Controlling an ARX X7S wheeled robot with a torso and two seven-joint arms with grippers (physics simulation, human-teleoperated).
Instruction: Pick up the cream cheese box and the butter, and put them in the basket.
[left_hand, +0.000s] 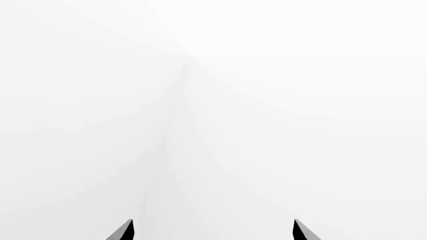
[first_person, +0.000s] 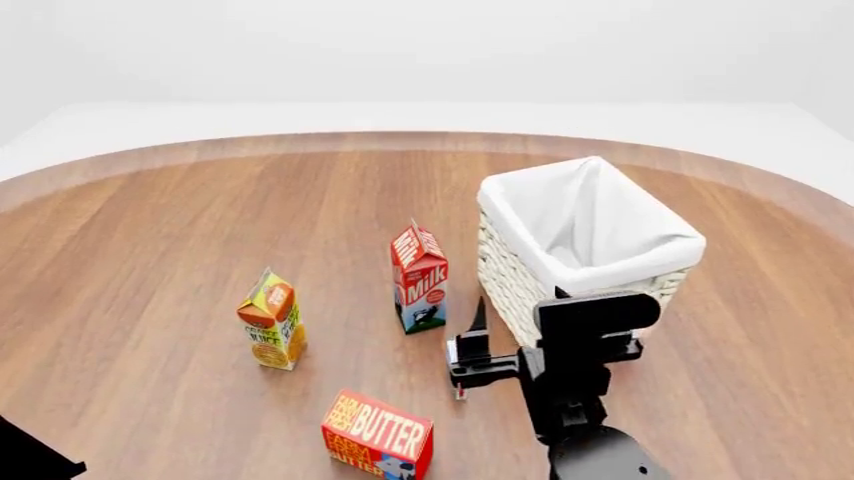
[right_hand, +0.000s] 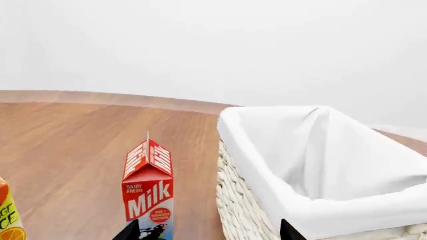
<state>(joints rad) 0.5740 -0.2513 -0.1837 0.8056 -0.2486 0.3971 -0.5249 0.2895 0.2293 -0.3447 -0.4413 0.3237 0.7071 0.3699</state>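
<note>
Near-left of right jaws: butter (first_person: 378, 437), flat on bench (first_person: 160, 250)
Long axis: left-right
Nearer arm: right, I judge
Right jaws: open, empty
Left jaws: open, empty

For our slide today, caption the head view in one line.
Right gripper hovers beside the basket, with milk carton, juice carton and butter standing on the wooden table.

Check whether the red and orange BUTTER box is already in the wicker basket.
Out: the red and orange BUTTER box lies on the wooden table, apart from the whitish wicker basket.
</note>
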